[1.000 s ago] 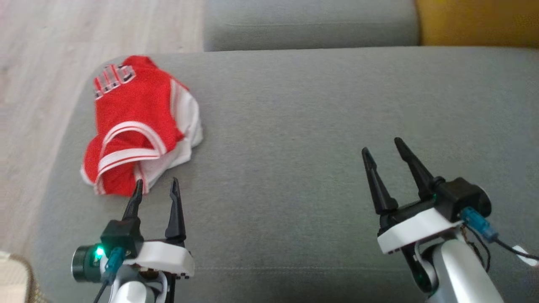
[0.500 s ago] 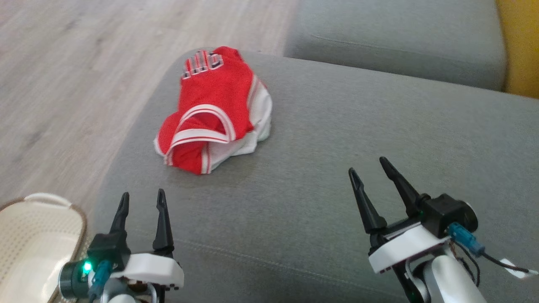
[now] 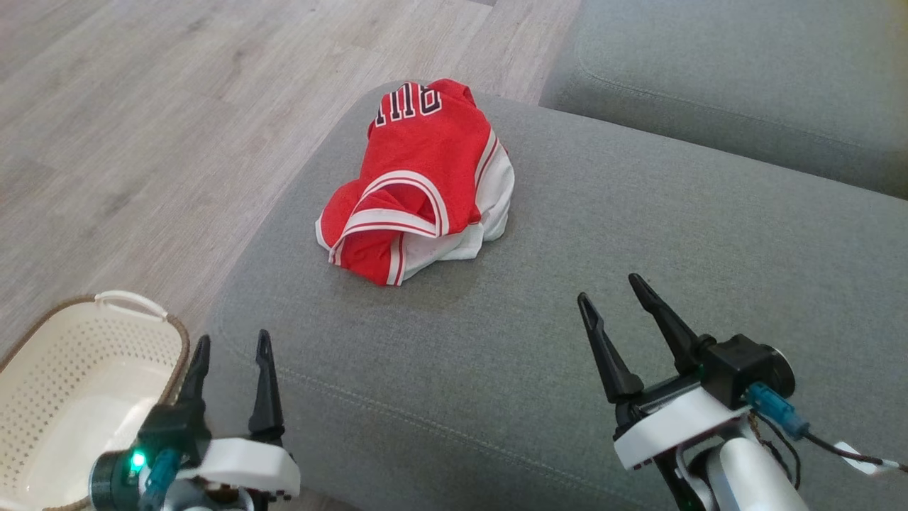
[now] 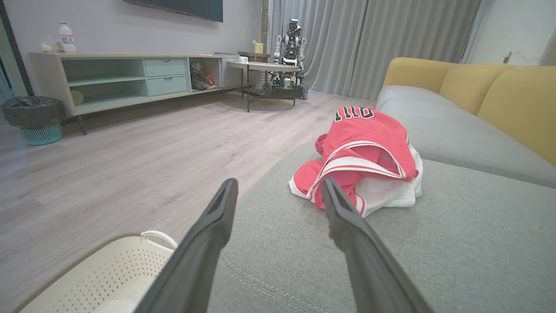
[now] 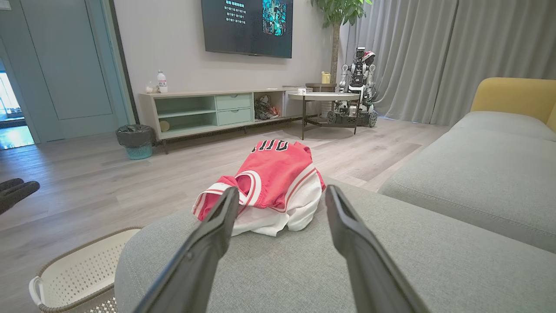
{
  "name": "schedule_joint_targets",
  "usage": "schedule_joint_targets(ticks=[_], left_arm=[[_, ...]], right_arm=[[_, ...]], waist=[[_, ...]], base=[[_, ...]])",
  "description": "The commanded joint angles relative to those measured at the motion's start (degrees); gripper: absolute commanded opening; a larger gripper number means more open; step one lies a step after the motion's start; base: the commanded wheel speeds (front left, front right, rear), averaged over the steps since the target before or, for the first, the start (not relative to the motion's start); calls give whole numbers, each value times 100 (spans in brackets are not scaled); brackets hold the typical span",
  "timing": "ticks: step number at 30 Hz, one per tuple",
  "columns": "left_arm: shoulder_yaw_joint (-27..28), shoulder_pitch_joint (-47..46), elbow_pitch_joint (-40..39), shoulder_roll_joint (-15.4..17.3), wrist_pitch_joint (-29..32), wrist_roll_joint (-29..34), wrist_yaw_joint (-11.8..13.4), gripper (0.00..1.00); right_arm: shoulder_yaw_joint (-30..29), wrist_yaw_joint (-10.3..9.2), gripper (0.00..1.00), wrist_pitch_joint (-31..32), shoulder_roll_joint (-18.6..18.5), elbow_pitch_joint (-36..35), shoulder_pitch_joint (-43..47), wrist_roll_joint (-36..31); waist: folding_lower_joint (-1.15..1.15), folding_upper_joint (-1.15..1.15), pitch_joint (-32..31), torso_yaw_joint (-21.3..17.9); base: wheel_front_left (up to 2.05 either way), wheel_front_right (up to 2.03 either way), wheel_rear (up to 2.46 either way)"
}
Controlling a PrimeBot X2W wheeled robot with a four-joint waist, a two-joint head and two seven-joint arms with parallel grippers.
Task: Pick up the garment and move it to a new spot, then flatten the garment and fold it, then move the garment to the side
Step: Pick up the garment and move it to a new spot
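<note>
Garment on sofa, beyond left fingers, right fingers

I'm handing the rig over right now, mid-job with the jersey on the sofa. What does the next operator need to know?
Left hand: open, empty, low by the cream perforated basket.
Right hand: open, empty, above the grey fabric sofa seat.
Red-and-white sleeveless jersey: bunched in a heap near the seat's rounded end; neither hand touches it.
Done: unclear whether it has been moved yet; it is neither flat nor neatly folded.
Left: flatten, fold, move aside.
</note>
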Motion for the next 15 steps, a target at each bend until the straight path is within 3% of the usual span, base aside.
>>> schedule_joint_targets(ticks=[1, 10, 15], left_arm=[[172, -213, -185, -5, -70, 36, 7, 100], [320, -272, -267, -5, -70, 27, -33, 100], [425, -396, -379, -5, -70, -22, -49, 100]], right_arm=[[117, -1, 100, -54, -41, -201, -159, 34], [161, -1, 100, -54, -41, -261, -177, 30], [91, -1, 100, -54, -41, -373, -320, -110]], waist=[[0, 0, 2, 3], [0, 0, 106, -36], [0, 0, 506, -164]], base=[[0, 0, 0], [0, 0, 0], [0, 0, 0]])
